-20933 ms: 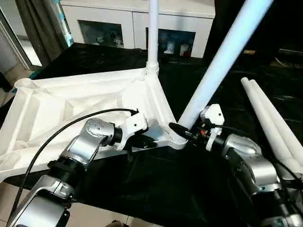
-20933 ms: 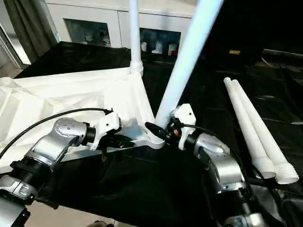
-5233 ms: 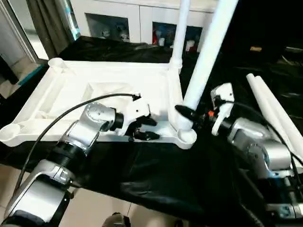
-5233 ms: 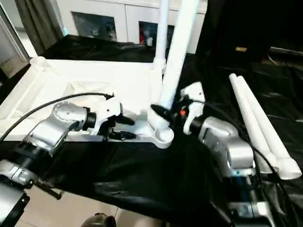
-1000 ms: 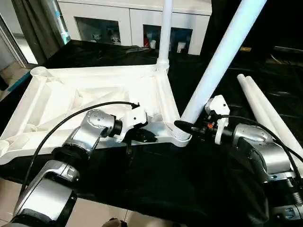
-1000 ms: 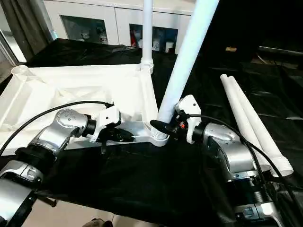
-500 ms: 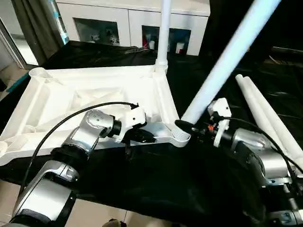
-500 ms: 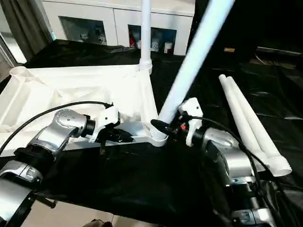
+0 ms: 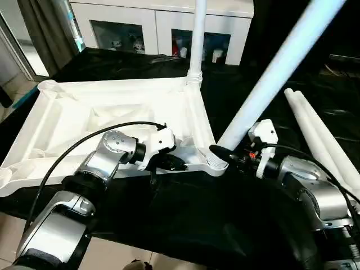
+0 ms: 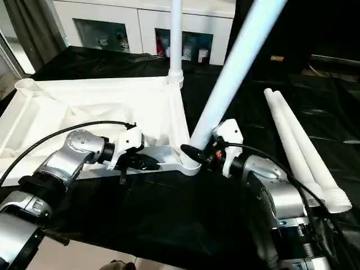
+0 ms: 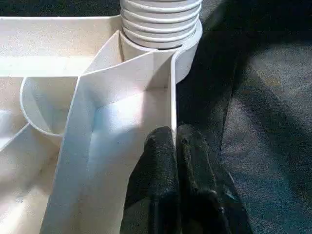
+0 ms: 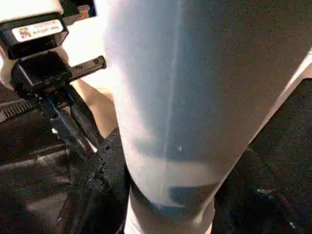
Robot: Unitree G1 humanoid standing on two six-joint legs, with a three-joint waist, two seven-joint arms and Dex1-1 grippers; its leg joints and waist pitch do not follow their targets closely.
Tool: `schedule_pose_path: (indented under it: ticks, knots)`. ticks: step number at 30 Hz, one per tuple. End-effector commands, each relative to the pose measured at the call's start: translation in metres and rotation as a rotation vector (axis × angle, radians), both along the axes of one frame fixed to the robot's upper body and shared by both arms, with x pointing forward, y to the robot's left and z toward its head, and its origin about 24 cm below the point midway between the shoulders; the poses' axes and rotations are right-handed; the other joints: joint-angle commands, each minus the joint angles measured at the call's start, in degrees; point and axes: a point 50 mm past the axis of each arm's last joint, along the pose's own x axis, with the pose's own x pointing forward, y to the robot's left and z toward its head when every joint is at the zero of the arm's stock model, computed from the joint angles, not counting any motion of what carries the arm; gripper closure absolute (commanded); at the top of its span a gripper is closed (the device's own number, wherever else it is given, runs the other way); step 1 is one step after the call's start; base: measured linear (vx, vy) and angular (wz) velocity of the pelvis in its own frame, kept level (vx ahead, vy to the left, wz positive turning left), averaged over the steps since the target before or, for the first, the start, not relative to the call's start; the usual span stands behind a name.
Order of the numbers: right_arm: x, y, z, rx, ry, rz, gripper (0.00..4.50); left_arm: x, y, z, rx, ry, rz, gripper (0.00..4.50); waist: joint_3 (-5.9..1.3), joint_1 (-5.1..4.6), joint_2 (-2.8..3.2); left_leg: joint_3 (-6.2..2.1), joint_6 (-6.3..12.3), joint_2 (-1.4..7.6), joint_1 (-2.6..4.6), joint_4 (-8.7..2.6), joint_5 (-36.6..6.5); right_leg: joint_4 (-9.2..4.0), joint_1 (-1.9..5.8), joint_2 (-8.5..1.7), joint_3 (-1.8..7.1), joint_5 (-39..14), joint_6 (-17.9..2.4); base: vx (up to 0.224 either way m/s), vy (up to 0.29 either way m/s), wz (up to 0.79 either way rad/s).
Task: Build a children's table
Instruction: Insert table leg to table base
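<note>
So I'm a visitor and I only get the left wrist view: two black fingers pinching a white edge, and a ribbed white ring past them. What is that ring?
Observer: It is the threaded foot of a tilted leg, set in the near corner socket of the table top and leaning toward the robot's right.
Operator: Is it leaning all on its own?
Observer: No, the right gripper is clamped on it just above the socket.
Operator: And are there other legs?
Observer: An upright leg stands in the far corner socket, and two loose legs lie side by side on the black cloth on the robot's right.
</note>
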Motion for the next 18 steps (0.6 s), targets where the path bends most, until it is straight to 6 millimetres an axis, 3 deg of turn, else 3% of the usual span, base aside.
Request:
schedule_pose_path:
  ticks: [1, 9, 10, 11, 18]
  knots:
    - [-0.0133, 0.0104, -0.0286, -0.047, 0.144, 0.084, 2.61, 0.0044, 0.0003, 0.009, 0.012, -0.041, -0.002, 4.5, -3.56, 0.2, 0.26, -1.16, -0.54, 2.07, 0.97, -4.54, -17.1, -4.68, 2.28, -3.17, 1.82, -11.8, -14.4, 0.0, 0.0, 0.0]
    - [-0.013, 0.0163, -0.0303, -0.098, 0.171, 0.173, 2.61, 0.0013, 0.0009, 0.008, 0.013, -0.034, -0.02, 4.5, -3.54, 0.14, 0.24, -1.11, -0.3, 2.11, 1.01, -4.53, -16.9, -4.62, 2.21, -3.15, 1.83, -11.8, -14.5, 0.0, 0.0, 0.0]
    - [-0.0128, 0.0169, -0.0309, -0.101, 0.174, 0.179, 2.61, 0.0007, 0.0009, 0.0077, 0.012, -0.032, -0.023, 4.5, -3.58, 0.03, -0.64, -1.01, -0.11, 2.13, 0.96, -4.5, -16.8, -4.71, 2.24, -3.09, 1.84, -12.0, -14.4, 0.0, 0.0, 0.0]
    - [-0.0126, 0.0174, -0.0316, -0.105, 0.178, 0.186, 2.61, 0.0002, 0.0008, 0.0074, 0.012, -0.03, -0.026, 4.5, -3.58, 0.21, -0.16, -1.12, -0.08, 2.16, 0.91, -4.53, -16.3, -4.6, 2.23, -3.27, 1.9, -12.3, -14.3, 0.0, 0.0, 0.0]
    - [-0.0107, 0.02, -0.0366, -0.128, 0.197, 0.23, 2.61, -0.004, -0.0001, 0.0059, 0.006, -0.015, -0.057, 4.5, -3.6, 0.08, -0.25, -1.03, 0.04, 2.18, 0.96, -4.5, -16.1, -4.51, 2.18, -3.2, 1.85, -11.0, -14.7, 0.0, 0.0, 0.0]
